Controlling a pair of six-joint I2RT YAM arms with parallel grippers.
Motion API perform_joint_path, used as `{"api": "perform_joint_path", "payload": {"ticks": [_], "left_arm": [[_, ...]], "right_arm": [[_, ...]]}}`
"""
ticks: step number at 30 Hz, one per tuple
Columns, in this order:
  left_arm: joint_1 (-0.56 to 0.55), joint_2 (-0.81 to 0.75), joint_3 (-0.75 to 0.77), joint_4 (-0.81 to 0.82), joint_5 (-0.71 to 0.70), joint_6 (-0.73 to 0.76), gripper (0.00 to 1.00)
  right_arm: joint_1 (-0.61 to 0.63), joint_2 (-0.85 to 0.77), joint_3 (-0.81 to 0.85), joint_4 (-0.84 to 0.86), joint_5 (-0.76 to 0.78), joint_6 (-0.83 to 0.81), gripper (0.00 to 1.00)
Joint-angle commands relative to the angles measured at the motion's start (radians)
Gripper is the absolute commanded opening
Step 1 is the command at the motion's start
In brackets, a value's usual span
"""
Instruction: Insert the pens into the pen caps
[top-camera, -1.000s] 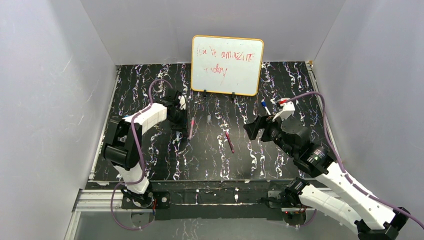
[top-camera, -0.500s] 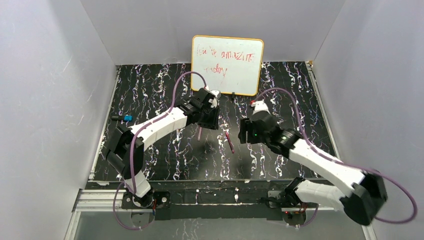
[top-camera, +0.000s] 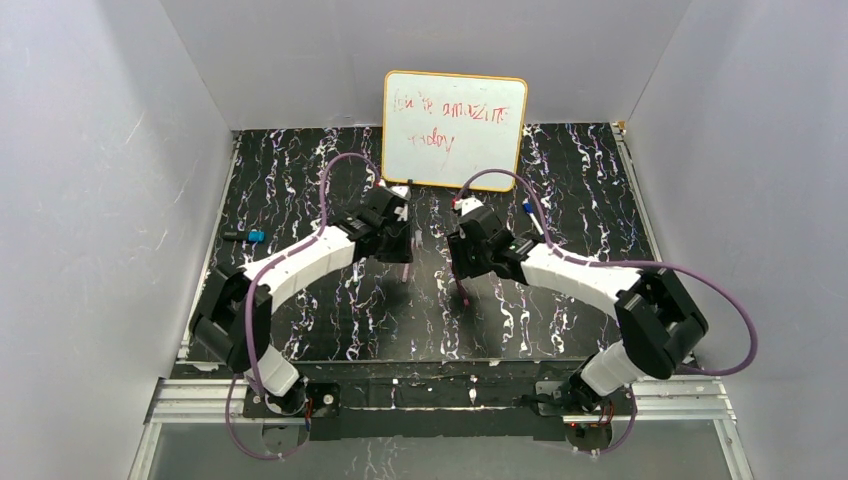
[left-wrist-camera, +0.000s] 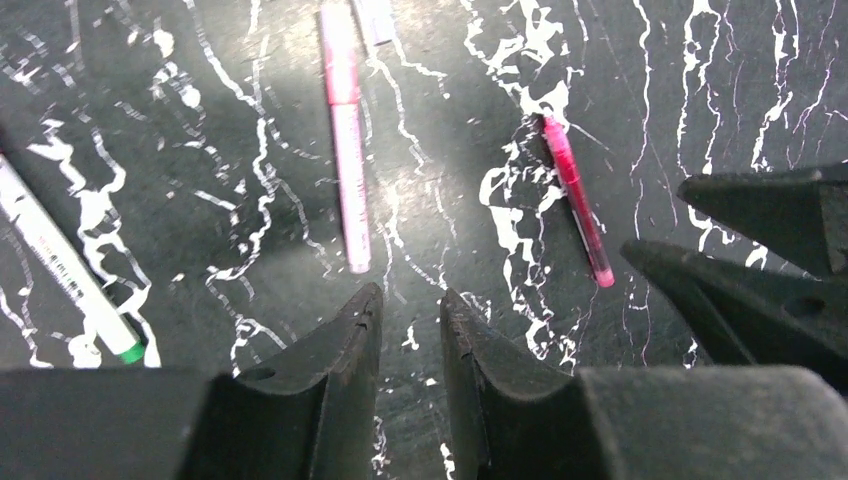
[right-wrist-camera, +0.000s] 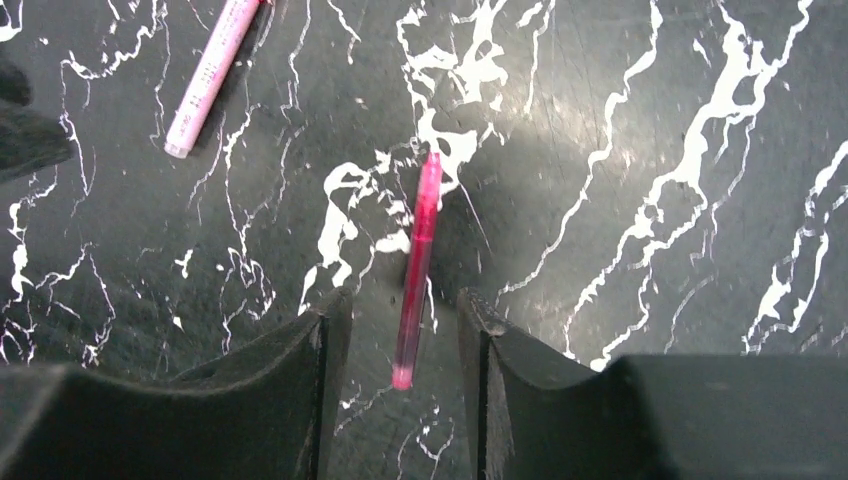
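Right gripper (right-wrist-camera: 400, 312), half-open and empty, hovers above the magenta pen (right-wrist-camera: 417, 265), whose long axis runs parallel to its jaws; left gripper (left-wrist-camera: 410, 308), narrowly open, holds nothing.

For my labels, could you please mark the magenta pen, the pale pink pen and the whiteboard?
magenta pen (right-wrist-camera: 417, 270), right wrist view, mid-barrel
pale pink pen (left-wrist-camera: 346, 150), left wrist view, mid-barrel
whiteboard (top-camera: 455, 128), top external view, face

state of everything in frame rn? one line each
left gripper: slightly open, empty
right gripper: open, hovering above the magenta pen, not gripping
magenta pen: flat on the table
pale pink pen: flat on the table, untouched
white pen: flat on the table, untouched
whiteboard: upright, red writing on it
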Motion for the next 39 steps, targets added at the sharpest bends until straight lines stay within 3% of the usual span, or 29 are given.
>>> {"api": "perform_joint_path", "payload": {"ticks": [1,4,14,22,28,39], "left_arm": [[0.072,-0.109,-0.067,0.023,0.073,-0.017,0.25],[0.115,-0.144,-0.092,0.022,0.113,-0.007,0.25],[0.196,-0.21,-0.108,-0.023,0.163,0.035,0.25],[0.226,-0.207,-0.106,-0.03,0.185,0.049,0.25],[0.244,-0.197,-0.094,-0.031,0.198,0.059,0.25],[0.269,-0.238,-0.127,0.027,0.266,0.09,0.25]], "right_arm": [[-0.009,0.07,0.089,0.05,-0.046,-0.062,0.49],[-0.01,0.146,0.142,0.002,-0.053,-0.07,0.43],[-0.011,0.228,0.141,-0.02,-0.043,-0.059,0.39],[-0.011,0.237,0.12,-0.022,-0.06,-0.045,0.36],[-0.011,0.236,0.076,-0.013,-0.069,-0.031,0.26],[-0.012,0.219,0.116,-0.007,-0.063,-0.035,0.2]]}}
